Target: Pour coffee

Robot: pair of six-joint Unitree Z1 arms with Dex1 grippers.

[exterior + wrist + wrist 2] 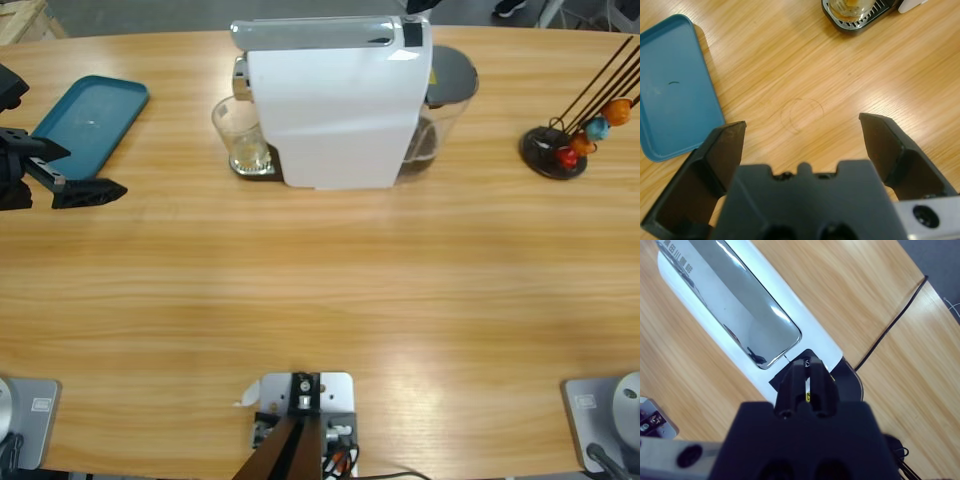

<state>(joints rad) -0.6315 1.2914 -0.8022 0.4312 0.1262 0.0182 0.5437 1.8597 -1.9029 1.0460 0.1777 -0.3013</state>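
While the coffee [247, 155] sits as a shallow amber pool in a clear glass tumbler [240, 132] on the drip tray [856, 21] of the white coffee machine [335, 105], near the table's [320, 290] far edge, the left claw [802, 132] hangs wide open and empty over bare wood beside the teal tray [88, 118] at the left end, well apart from the glass. Glass is stiff, smooth and breakable, probably light with so little in it; gripping its side wall, kept upright, seems safest. The right claw [806, 374] appears closed, above the machine's top, holding nothing.
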